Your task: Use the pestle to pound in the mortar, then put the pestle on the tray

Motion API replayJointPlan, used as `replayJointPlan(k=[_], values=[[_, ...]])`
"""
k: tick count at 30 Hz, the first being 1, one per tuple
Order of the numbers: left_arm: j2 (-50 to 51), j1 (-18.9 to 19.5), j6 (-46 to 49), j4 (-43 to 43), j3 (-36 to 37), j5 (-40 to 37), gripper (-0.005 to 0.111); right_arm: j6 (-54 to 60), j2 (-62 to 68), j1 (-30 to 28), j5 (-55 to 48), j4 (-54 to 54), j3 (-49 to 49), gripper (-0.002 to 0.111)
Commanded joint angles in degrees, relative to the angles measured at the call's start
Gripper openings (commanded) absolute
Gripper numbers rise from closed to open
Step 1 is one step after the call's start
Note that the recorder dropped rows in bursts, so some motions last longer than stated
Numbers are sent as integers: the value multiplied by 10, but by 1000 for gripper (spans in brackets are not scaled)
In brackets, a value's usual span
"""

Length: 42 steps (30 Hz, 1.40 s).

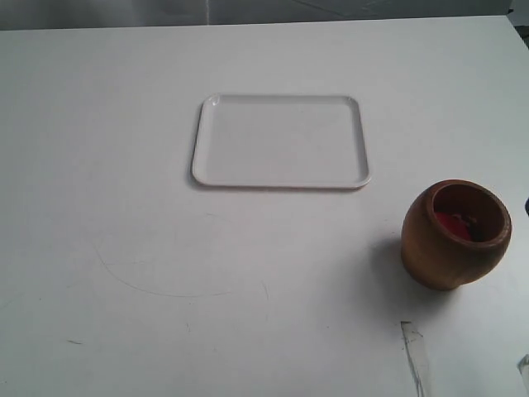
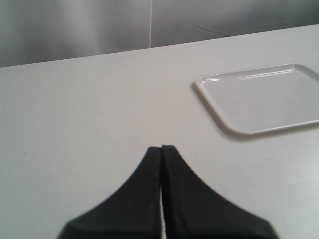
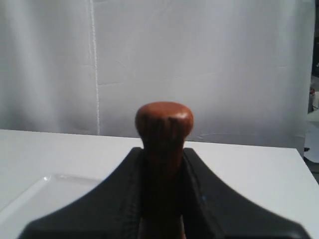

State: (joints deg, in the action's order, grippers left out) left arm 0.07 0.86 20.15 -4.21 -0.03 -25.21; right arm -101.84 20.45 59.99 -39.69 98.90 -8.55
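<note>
The light-brown wooden mortar [image 1: 455,235] stands at the right of the table, with something red inside. The white tray [image 1: 281,141] lies flat near the table's middle and also shows in the left wrist view as the tray [image 2: 264,97] and, as a corner, in the right wrist view as the tray [image 3: 35,199]. My right gripper [image 3: 163,152] is shut on the reddish-brown pestle [image 3: 164,119], whose rounded end sticks out beyond the fingertips. My left gripper [image 2: 162,148] is shut with nothing in it, over bare table. Neither gripper shows in the exterior view.
A white table [image 1: 124,273] carries faint scratch marks at the front left. A strip of clear tape [image 1: 416,356] lies at the front right. A pale curtain [image 3: 199,59] hangs behind the table's far edge.
</note>
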Motion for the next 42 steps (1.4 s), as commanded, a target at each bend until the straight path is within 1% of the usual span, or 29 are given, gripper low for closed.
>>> replayJointPlan(k=[1,7,15,17,20,22,24,27,32,34,37,39,42], values=[[-1,-4,-5,4,0,2,0,46,79,0,37,10,-29,0],[-1,-4,-5,4,0,2,0,6,201,0,-70,10,-73,0],[-1,-4,-5,4,0,2,0,61,361,0,-80,10,-206,0],[-1,-4,-5,4,0,2,0,61,392,0,-59,10,-231,0],[-1,-4,-5,4,0,2,0,76,426,0,0,10,-253,0],[-1,-4,-5,4,0,2,0,79,436,0,78,10,-256,0],[-1,-4,-5,4,0,2,0,26,437,0,192,10,-256,0],[-1,-4,-5,4,0,2,0,-37,437,0,324,10,-256,0],[-1,-4,-5,4,0,2,0,-116,437,0,497,10,-255,0],[-1,-4,-5,4,0,2,0,-165,438,0,539,10,-251,0],[-1,-4,-5,4,0,2,0,-177,438,-1,506,10,-228,0],[-1,-4,-5,4,0,2,0,-176,438,-1,439,10,-211,0],[-1,-4,-5,4,0,2,0,-118,438,-1,315,10,-199,0]])
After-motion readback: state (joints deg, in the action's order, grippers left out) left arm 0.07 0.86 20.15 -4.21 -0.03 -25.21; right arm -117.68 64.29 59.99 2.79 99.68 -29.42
